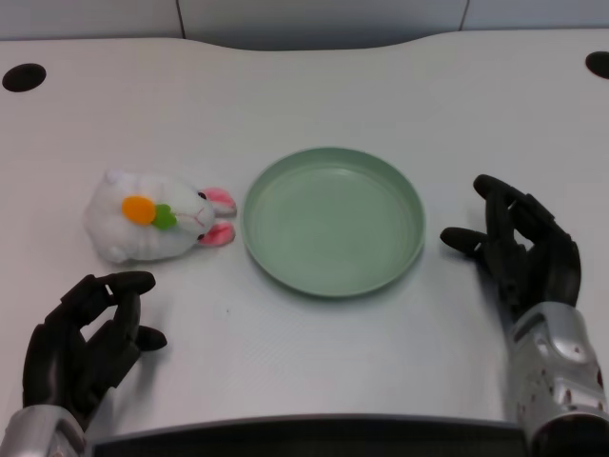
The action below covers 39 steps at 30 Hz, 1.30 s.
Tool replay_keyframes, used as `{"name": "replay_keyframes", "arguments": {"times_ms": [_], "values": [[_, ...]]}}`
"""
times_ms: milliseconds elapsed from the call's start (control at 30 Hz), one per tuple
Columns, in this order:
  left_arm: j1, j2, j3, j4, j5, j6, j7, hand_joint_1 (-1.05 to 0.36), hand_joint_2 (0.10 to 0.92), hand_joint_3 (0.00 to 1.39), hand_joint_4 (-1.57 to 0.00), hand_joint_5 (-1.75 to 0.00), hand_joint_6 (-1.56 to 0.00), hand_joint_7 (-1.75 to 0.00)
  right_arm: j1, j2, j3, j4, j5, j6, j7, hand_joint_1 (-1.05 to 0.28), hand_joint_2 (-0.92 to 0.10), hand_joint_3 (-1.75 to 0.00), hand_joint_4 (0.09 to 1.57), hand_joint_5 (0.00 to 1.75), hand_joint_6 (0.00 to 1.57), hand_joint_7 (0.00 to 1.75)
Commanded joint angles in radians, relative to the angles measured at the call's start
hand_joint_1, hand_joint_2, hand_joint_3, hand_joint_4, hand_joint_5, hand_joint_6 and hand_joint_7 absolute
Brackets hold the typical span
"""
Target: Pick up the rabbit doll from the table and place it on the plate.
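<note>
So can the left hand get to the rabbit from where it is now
Probably yes. The rabbit lies on its back just ahead of the left hand, with only bare table between them. The plate sits off to the rabbit's right, touching nothing.

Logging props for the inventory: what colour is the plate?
Pale green, plain, no pattern. The plate shows clearly in the head view.

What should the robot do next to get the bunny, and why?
Probably move the left hand forward over the rabbit doll. The hand holds nothing and sits nearer the robot than the doll, apart from it. The doll lies on its back on the table, just left of the green plate, which has nothing on it. So reaching comes before any grabbing.
</note>
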Motion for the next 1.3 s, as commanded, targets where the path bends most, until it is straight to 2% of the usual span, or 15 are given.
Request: {"name": "replay_keyframes", "arguments": {"times_ms": [33,133,267,333,467,667,733,800,867,933,1033,1133,1200,1300], "values": [[0.020,0.006,-0.008,0.010,0.015,0.012,0.002,-0.40,0.921,0.57,-0.40,-1.72,-0.46,-1.20,-0.006,-0.003,0.001,0.015,-0.001,-0.016,0.006,-0.31,-0.92,-0.31,0.71,1.02,0.69,0.47],[0.024,0.004,-0.010,0.001,0.020,0.024,0.008,-0.40,0.921,0.56,-0.41,-1.72,-0.47,-1.20,-0.008,-0.004,-0.001,0.022,0.002,-0.019,0.008,-0.30,-0.92,-0.31,0.71,1.01,0.69,0.47],[0.018,0.003,-0.005,0.017,0.017,0.014,0.004,-0.40,0.921,0.56,-0.44,-1.73,-0.47,-1.19,-0.007,-0.001,0.003,0.013,-0.003,-0.011,-0.002,-0.31,-0.92,-0.31,0.71,1.02,0.69,0.46],[0.016,0.007,-0.006,0.018,0.018,0.016,0.000,-0.40,0.921,0.56,-0.44,-1.73,-0.48,-1.20,-0.009,0.000,0.001,0.014,0.001,-0.009,-0.001,-0.31,-0.92,-0.32,0.71,1.02,0.69,0.46],[0.019,0.007,-0.007,0.017,0.017,0.010,-0.005,-0.39,0.921,0.57,-0.43,-1.73,-0.47,-1.21,-0.011,0.000,0.000,0.020,0.001,-0.017,0.001,-0.29,-0.92,-0.33,0.70,1.02,0.69,0.46],[0.016,0.006,-0.005,0.014,0.013,0.011,-0.007,-0.40,0.921,0.56,-0.41,-1.74,-0.46,-1.22,-0.007,0.001,0.003,0.008,0.000,-0.007,-0.001,-0.31,-0.92,-0.31,0.71,1.02,0.69,0.46],[0.022,0.005,-0.009,0.011,0.019,-0.022,-0.014,-0.41,0.921,0.55,-0.42,-1.72,-0.47,-1.20,-0.006,0.000,0.005,0.009,-0.004,-0.008,-0.004,-0.31,-0.92,-0.31,0.69,1.01,0.69,0.45],[0.033,0.006,-0.019,0.012,0.026,-0.100,-0.043,-0.41,0.921,0.55,-0.42,-1.70,-0.49,-1.18,-0.005,0.000,0.005,0.003,-0.001,-0.003,-0.003,-0.31,-0.92,-0.30,0.69,1.00,0.69,0.45],[0.037,0.009,-0.026,0.018,0.019,-0.174,-0.087,-0.43,0.921,0.56,-0.41,-1.68,-0.49,-1.15,-0.005,0.001,0.003,0.004,0.003,-0.007,0.002,-0.30,-0.92,-0.31,0.69,1.00,0.69,0.45],[0.036,0.014,-0.029,0.013,0.017,-0.215,-0.116,-0.44,0.921,0.57,-0.41,-1.68,-0.50,-1.14,-0.007,0.001,0.003,0.002,0.002,-0.003,-0.002,-0.30,-0.92,-0.31,0.72,1.01,0.70,0.46],[0.038,0.021,-0.033,-0.029,0.025,-0.224,-0.122,-0.46,0.921,0.57,-0.40,-1.66,-0.50,-1.14,-0.008,0.002,0.004,0.002,0.001,-0.004,-0.003,-0.30,-0.92,-0.32,0.72,1.02,0.70,0.45],[0.022,0.040,-0.030,-0.053,0.036,-0.258,-0.134,-0.44,0.921,0.60,-0.41,-1.62,-0.48,-1.12,-0.014,0.001,0.001,0.017,0.003,-0.011,0.003,-0.29,-0.92,-0.31,0.72,1.03,0.70,0.45],[-0.005,0.062,-0.032,-0.061,0.046,-0.264,-0.137,-0.44,0.921,0.60,-0.43,-1.62,-0.48,-1.11,-0.018,0.000,0.002,0.020,0.000,-0.005,-0.004,-0.30,-0.92,-0.30,0.72,1.04,0.70,0.45],[-0.038,0.095,-0.037,-0.066,0.060,-0.276,-0.148,-0.44,0.921,0.56,-0.44,-1.57,-0.48,-1.04,-0.019,0.000,0.003,0.021,0.000,-0.007,-0.003,-0.30,-0.92,-0.29,0.72,1.04,0.71,0.46]]}}
